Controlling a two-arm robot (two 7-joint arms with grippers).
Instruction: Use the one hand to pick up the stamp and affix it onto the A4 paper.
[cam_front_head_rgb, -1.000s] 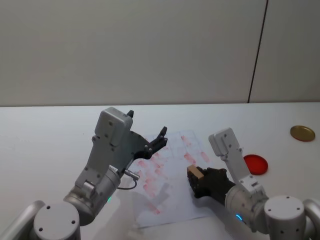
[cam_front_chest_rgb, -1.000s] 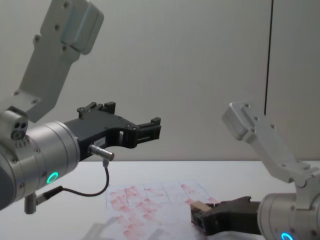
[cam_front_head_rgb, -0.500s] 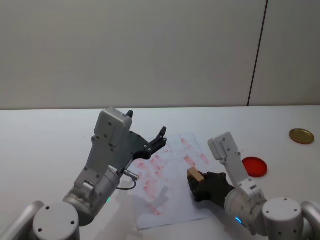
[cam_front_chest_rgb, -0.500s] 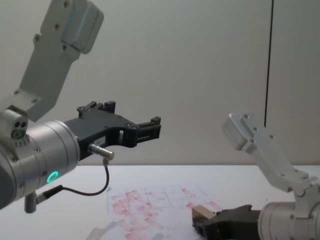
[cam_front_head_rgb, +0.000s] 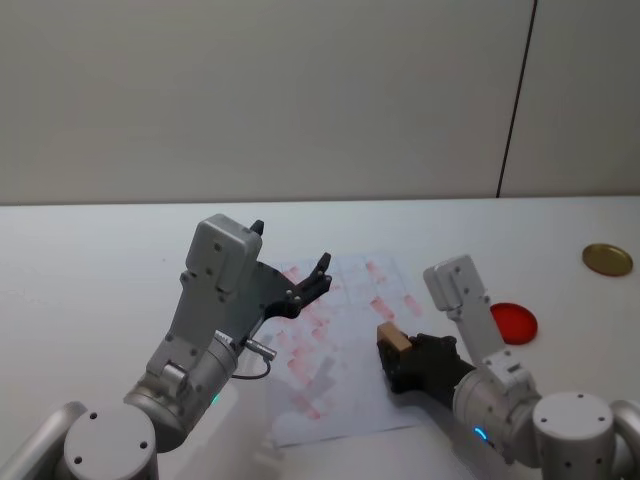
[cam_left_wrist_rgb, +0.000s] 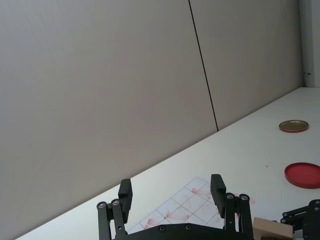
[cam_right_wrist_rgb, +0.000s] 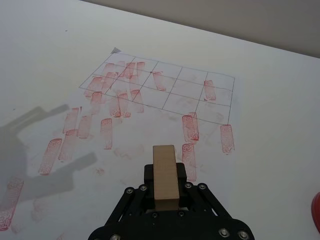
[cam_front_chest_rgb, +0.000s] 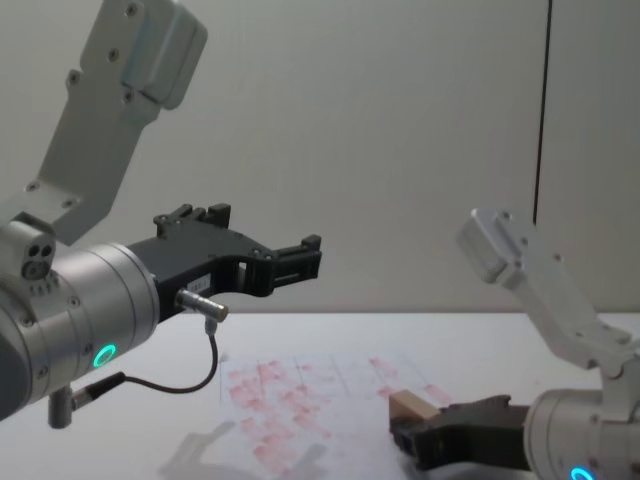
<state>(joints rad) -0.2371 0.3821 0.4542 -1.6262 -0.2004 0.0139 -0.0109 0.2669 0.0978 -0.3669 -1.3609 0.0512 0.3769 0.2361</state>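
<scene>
Right gripper (cam_front_head_rgb: 394, 352): low over the near right part of the A4 paper, fingers reaching forward from a silver-white arm with its upper link angled up; cyan ring light at the wrist.
Right gripper state: clamped on the stamp from both sides.
Stamp (cam_right_wrist_rgb: 165, 174): light tan wooden block, standing out beyond the black fingers, over the sheet just beside a column of red marks; contact with the sheet cannot be told.
A4 paper (cam_right_wrist_rgb: 171, 103): white, flat on the table (cam_front_head_rgb: 100, 270), faint grid at its far end, many reddish-pink rectangular marks.
Left gripper (cam_left_wrist_rgb: 171, 186): raised well above the sheet's left part, pointing forward, fingers spread apart and holding nothing; cable looped under the wrist.
Red ink pad (cam_front_head_rgb: 513, 323): on the table right of the sheet.
Gold lid (cam_front_head_rgb: 606, 260): farther right.
Writing: stamp marks too small to read.
</scene>
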